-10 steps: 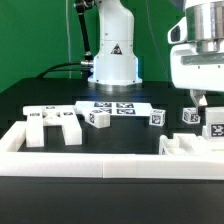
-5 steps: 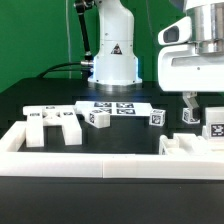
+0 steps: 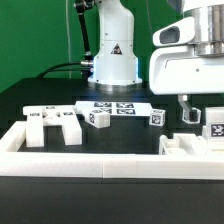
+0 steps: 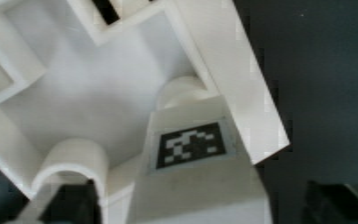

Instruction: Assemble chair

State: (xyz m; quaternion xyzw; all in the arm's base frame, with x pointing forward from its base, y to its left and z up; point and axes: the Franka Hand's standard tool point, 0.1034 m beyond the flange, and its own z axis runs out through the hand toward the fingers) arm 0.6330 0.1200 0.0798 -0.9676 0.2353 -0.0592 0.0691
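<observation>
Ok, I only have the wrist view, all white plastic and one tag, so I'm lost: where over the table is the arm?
Observer: Far on the exterior view's right; the fingers hang over a tagged part.
Operator: Any other parts out there?
Observer: A blocky piece lies at the exterior view's left, behind the rail.
Operator: And in between?
Observer: A small tagged block by the marker board.

Black table point(image 3: 120, 136), chair parts point(image 3: 52, 122), marker board point(image 3: 115, 106)
</observation>
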